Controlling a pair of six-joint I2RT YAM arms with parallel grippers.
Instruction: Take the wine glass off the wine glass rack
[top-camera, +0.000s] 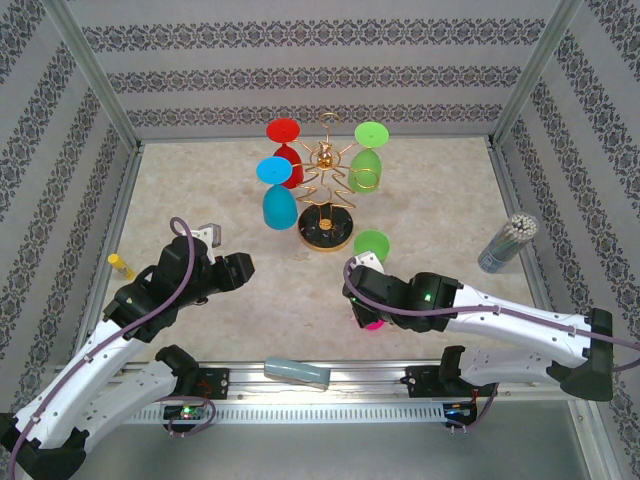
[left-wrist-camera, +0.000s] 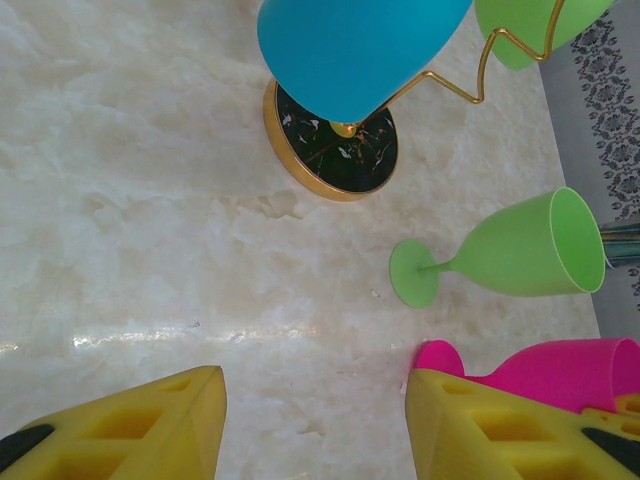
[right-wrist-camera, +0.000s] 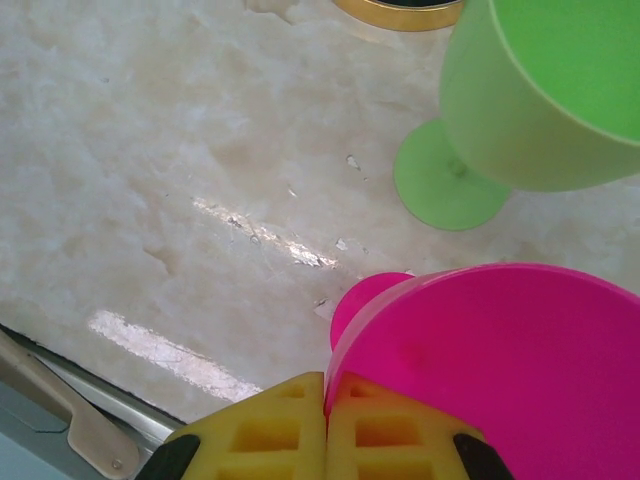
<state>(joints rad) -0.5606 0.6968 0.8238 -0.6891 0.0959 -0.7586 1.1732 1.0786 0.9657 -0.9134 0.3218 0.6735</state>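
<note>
We see the left gripper (left-wrist-camera: 312, 392) standing roughly half open, with bare marbled table (left-wrist-camera: 120, 200) in the gap between its yellow fingers (left-wrist-camera: 150, 430). It holds no glass. Straight ahead of it stands the wine glass rack (top-camera: 325, 190) on its black, gold-rimmed base (left-wrist-camera: 335, 155). A blue wine glass (left-wrist-camera: 355, 50) hangs bowl-down from a wire arm on the side nearest this gripper, a red wine glass (top-camera: 283, 150) hangs just beyond it, and a hanging green glass (top-camera: 366, 165) sits on the far side of the post. Ahead and to the right of the left gripper, a green glass (left-wrist-camera: 510, 250) stands upright on the table, apart from the rack, with its foot down and its mouth turned up. The same glass stands just ahead of the right gripper (right-wrist-camera: 325, 400), whose fingers are pressed together. The rim of a pink glass (right-wrist-camera: 500, 380), also standing on the table, meets those fingers right at their seam (we cannot tell whether the thin wall is pinched there or merely touches). Well off to the right of the right gripper stands a grey-blue cup (top-camera: 498, 255) holding a bundle of pale sticks (top-camera: 520, 222).
</note>
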